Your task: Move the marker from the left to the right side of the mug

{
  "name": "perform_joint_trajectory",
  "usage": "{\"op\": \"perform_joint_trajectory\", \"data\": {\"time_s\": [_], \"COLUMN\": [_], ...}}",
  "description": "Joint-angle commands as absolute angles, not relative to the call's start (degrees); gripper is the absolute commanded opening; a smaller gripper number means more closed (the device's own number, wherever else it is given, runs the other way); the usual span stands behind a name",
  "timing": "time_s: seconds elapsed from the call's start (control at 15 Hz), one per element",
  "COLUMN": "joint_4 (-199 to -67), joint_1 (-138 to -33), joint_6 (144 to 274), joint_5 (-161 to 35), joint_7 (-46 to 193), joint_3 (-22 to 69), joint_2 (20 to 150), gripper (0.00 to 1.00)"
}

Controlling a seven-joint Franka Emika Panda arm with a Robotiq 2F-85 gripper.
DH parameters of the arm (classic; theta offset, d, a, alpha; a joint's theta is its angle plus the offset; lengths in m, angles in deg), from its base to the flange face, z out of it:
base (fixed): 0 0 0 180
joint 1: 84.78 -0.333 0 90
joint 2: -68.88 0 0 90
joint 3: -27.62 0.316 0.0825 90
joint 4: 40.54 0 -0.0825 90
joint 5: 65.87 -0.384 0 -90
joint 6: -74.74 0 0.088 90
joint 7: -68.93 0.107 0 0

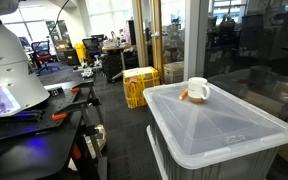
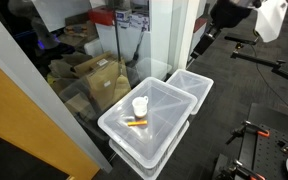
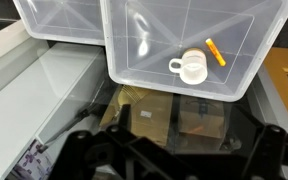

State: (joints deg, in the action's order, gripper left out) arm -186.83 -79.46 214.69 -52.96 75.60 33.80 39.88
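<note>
A white mug (image 1: 198,90) stands on the clear lid of a plastic bin (image 1: 219,135). The orange marker (image 1: 185,97) lies flat on the lid close beside the mug. Both also show in an exterior view, the mug (image 2: 140,106) with the marker (image 2: 135,122) in front of it, and in the wrist view, the mug (image 3: 193,67) and the marker (image 3: 215,52). My gripper (image 3: 182,140) is open and empty, high above and well away from the bin. It shows as a dark shape (image 2: 202,40) in an exterior view.
A second lidded bin (image 2: 189,85) stands right beside the first. Behind a glass partition lie cardboard boxes (image 2: 94,75). A yellow crate (image 1: 139,85) stands on the floor. A workbench with tools (image 1: 44,112) is near the robot base.
</note>
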Motion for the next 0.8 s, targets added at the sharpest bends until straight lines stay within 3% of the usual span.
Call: {"op": "perform_joint_trajectory", "data": {"time_s": [0.0, 0.73], "joint_4": [-186.8, -185.3], "joint_1": [-80.6, -85.0], "joint_6": [222.3, 238.1], "joint_5": [-51.4, -51.4], "joint_7": [73.4, 62.1], "joint_3": [33.2, 32.9], "joint_2": [44.6, 58.8], "gripper": [1.0, 1.0]}}
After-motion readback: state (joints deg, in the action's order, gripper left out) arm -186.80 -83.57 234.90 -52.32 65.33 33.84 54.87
